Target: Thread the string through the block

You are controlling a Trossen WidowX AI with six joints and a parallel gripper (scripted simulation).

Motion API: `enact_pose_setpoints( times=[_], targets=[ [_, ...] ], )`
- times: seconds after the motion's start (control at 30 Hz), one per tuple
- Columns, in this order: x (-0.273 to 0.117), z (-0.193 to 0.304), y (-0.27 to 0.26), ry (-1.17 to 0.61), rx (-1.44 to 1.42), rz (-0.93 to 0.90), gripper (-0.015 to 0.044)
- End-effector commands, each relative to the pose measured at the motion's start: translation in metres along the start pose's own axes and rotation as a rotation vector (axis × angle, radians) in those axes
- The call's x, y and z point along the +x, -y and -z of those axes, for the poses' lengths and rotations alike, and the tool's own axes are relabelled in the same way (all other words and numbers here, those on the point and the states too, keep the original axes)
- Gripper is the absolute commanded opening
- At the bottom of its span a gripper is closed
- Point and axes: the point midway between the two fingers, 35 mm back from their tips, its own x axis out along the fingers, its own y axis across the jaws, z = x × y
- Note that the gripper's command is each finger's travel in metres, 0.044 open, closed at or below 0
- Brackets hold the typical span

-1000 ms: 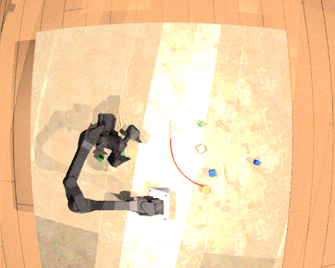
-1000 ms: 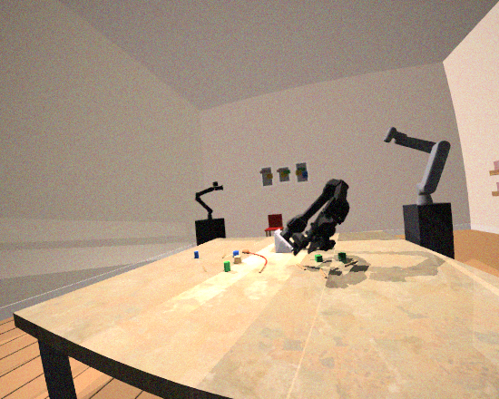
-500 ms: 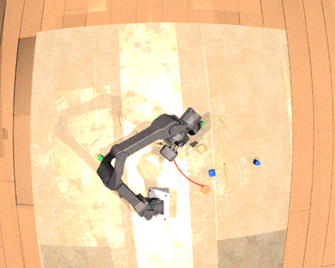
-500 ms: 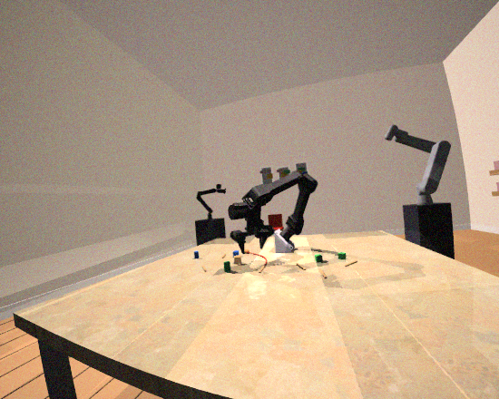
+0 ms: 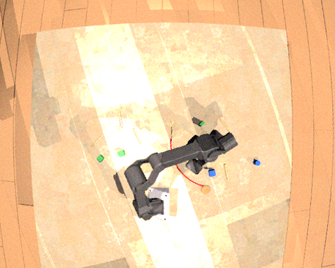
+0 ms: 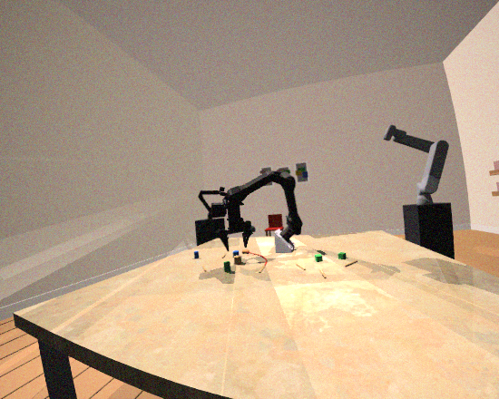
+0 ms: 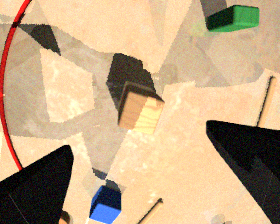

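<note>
- You have one claw (image 5: 203, 163) (image 6: 237, 248) (image 7: 140, 138), released and spread wide, with nothing between its fingers; it hangs above the block.
- Your one wooden block (image 6: 238, 259) (image 7: 141, 109) sits on the table (image 6: 190, 313); the arm (image 5: 177, 154) (image 6: 292, 201) hides it from above. You can't make out its hole.
- One red string (image 5: 188, 178) (image 6: 262, 257) (image 7: 4, 90) curves beside the block, apart from it, so it isn't threaded.
- One round wooden button (image 5: 205, 189) (image 6: 245, 251) lies at one end of that string.
- One string-end stick (image 5: 171, 129) (image 6: 262, 269) lies on the table at the other end, unheld.
- You can count five loose sticks: an upper-right stick (image 5: 224, 124) (image 6: 204, 268) (image 7: 265, 101), a lower-right stick (image 5: 226, 172) (image 6: 223, 256) (image 7: 151, 211), and three on the far side of the string, namely a middle stick (image 5: 137, 136) (image 6: 300, 267), an upper-left stick (image 5: 120, 118) (image 6: 322, 273) and a lower-left stick (image 5: 97, 140) (image 6: 351, 263).
- Three green pieces: one upright green block (image 5: 202, 123) (image 6: 227, 267) (image 7: 233, 19) and two green cubes, a nearer cube (image 5: 121, 153) (image 6: 318, 257) and an outer cube (image 5: 100, 158) (image 6: 342, 256).
- Two blue pieces: a blue cube (image 5: 212, 173) (image 6: 236, 253) (image 7: 106, 204) near the button and a blue cylinder (image 5: 256, 162) (image 6: 196, 255) well apart from it.
</note>
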Motion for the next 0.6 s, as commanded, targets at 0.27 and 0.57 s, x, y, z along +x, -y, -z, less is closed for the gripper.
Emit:
enact_pose_setpoints(
  times=[0.27, 0.57],
  targets=[
    [-0.0001, 0.0020, 0.0012, 0.004, -0.003, 0.003, 0.0387],
    [-0.0001, 0.0020, 0.0012, 0.004, -0.003, 0.003, 0.0243]
  ],
)
